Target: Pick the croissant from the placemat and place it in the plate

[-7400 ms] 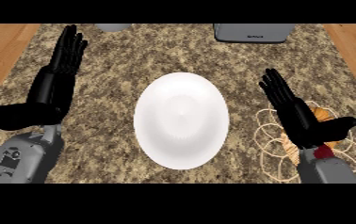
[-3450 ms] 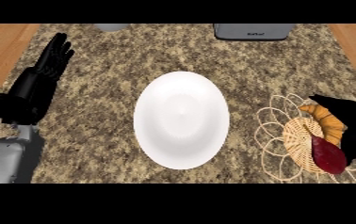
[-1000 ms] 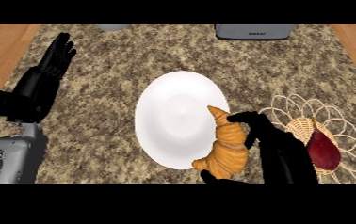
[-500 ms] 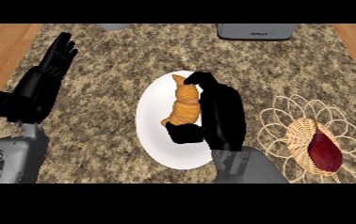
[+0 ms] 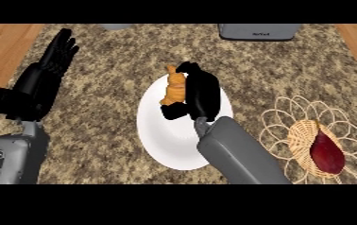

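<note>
The right hand (image 5: 200,94) reaches in from the lower edge on its grey forearm (image 5: 237,153), palm over the upper part of the white plate (image 5: 164,139), with fingers and thumb curled round the croissant (image 5: 174,86). The croissant is golden, ridged and crescent-shaped, sitting over the plate's top rim, mostly tucked against the black palm. The left hand (image 5: 45,75) rests at the left edge, fingers straight and pointing up, holding nothing. The counter (image 5: 105,125) is speckled brown stone. Off to the right there's a woven wicker placemat (image 5: 293,125) with loopy edges, carrying 1 smooth dark red thing (image 5: 326,154).
</note>
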Tool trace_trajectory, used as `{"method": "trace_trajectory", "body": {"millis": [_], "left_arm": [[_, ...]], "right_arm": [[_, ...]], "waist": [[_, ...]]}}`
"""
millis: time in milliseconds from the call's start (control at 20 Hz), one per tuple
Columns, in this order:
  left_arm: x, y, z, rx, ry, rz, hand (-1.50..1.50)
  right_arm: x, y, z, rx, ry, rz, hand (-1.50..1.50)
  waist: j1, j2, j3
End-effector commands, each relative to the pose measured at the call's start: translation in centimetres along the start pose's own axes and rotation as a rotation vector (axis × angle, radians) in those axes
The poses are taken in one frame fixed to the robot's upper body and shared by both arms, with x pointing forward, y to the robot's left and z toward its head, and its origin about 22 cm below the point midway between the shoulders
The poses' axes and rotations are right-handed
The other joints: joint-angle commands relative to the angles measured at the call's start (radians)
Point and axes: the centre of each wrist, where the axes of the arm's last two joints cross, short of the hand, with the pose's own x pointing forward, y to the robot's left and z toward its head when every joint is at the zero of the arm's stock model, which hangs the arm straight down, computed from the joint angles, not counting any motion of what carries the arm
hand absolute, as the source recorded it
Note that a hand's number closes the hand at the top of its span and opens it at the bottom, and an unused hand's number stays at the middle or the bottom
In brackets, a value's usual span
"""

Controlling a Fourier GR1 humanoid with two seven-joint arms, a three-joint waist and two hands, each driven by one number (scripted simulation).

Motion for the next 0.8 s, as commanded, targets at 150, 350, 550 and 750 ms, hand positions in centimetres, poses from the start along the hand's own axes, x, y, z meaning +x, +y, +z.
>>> {"method": "trace_trajectory", "body": {"millis": [150,350,550,750], "left_arm": [[-1.6,0.2,0.0,-0.022,-0.004,0.002,0.00],[-0.2,-0.7,-0.5,-0.036,-0.006,0.001,0.00],[-0.8,-0.3,0.5,-0.040,-0.023,0.017,0.00],[-0.2,0.1,-0.1,0.007,-0.012,-0.012,0.00]], "right_arm": [[-1.0,2.8,-2.7,0.044,0.063,-0.112,-1.50],[0.4,2.6,-2.5,0.022,0.007,-0.251,-1.50],[-0.7,3.4,-2.1,-0.147,-0.024,-0.374,-1.50],[1.6,0.6,-2.7,-0.172,-0.044,-0.548,-1.50]], "waist": [[0.018,0.007,0.000],[0.024,0.006,0.001],[0.032,0.006,0.001],[0.004,0.000,0.001]]}}
